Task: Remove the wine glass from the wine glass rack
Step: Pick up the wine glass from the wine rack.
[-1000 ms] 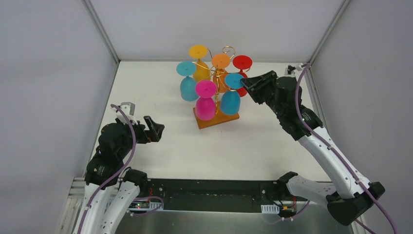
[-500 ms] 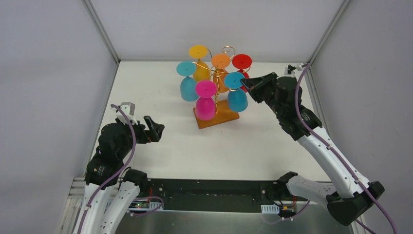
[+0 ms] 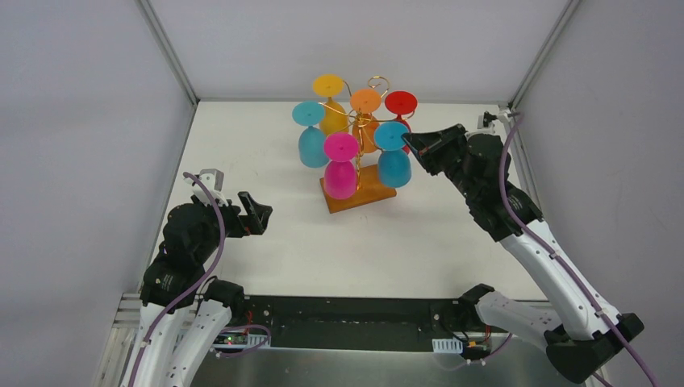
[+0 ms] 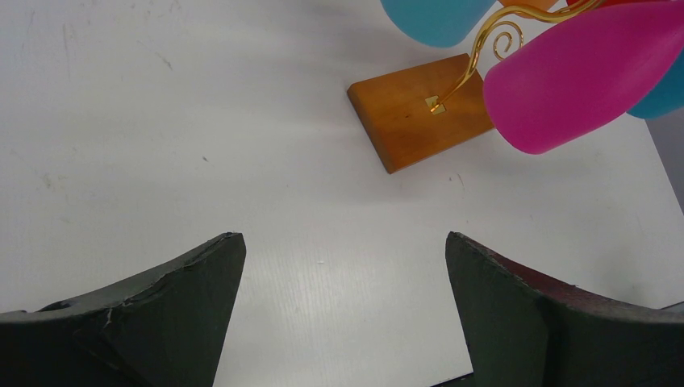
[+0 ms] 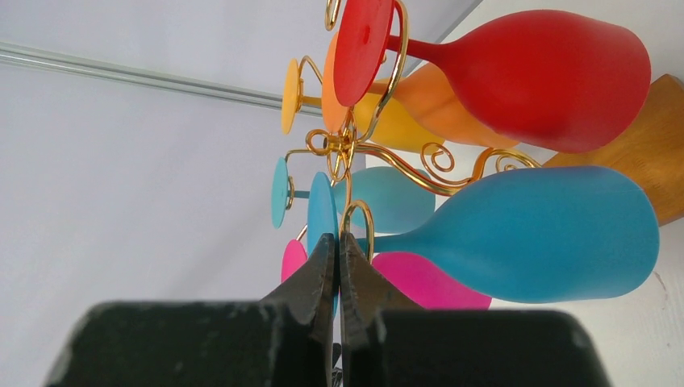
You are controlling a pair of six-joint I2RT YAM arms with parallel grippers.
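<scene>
Right end effector point(image 3: 407, 139) has closed right down over the last second and pulled slightly to the right. The blue wine glass point(image 3: 394, 165) next to it has shifted right with it. From the right wrist view, your fingers point(image 5: 323, 266) are pressed together at the rim of that glass's foot. Can't tell whether the rim is actually pinched between them. The glass still hangs bowl-down on the wine glass rack point(image 3: 356, 121), on the right side of the wire stand, with its bowl above the right end of the wooden base point(image 3: 375, 192). The pink glass point(image 3: 340, 171) hangs just left of it, and the other glasses are also on the rack. Left end effector point(image 4: 343, 239) is wide open and holding nothing. It sits over bare tabletop point(image 3: 323, 250), well apart from the rack.
</scene>
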